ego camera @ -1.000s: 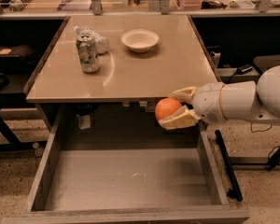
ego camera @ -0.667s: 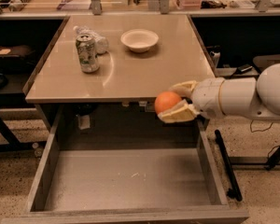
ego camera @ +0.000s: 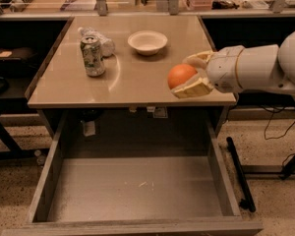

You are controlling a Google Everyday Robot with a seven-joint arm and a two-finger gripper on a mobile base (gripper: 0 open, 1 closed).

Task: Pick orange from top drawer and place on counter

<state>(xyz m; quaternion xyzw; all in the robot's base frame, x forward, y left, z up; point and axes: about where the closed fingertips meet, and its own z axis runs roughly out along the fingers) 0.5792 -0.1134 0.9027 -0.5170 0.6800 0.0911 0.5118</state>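
A: Where's the orange (ego camera: 180,74)?

B: Pinched in the gripper (ego camera: 186,75), one finger over it and one under. It sits over the right near corner of the tabletop (ego camera: 137,80), several centimetres above the surface. The arm (ego camera: 255,68) reaches in from the right.

A: Why there?

B: My guess: it's the nearest bare patch once the edge is cleared, well apart from the can (ego camera: 93,56) and the bowl (ego camera: 147,42) farther back.

A: And the drawer (ego camera: 137,191)?

B: Pulled open, only its grey floor showing.

A: Change from a second ago?

B: The orange was lower then, in front of the tabletop edge above the drawer. It's since gone up and back over the top. Same grip. Can and bowl unmoved.
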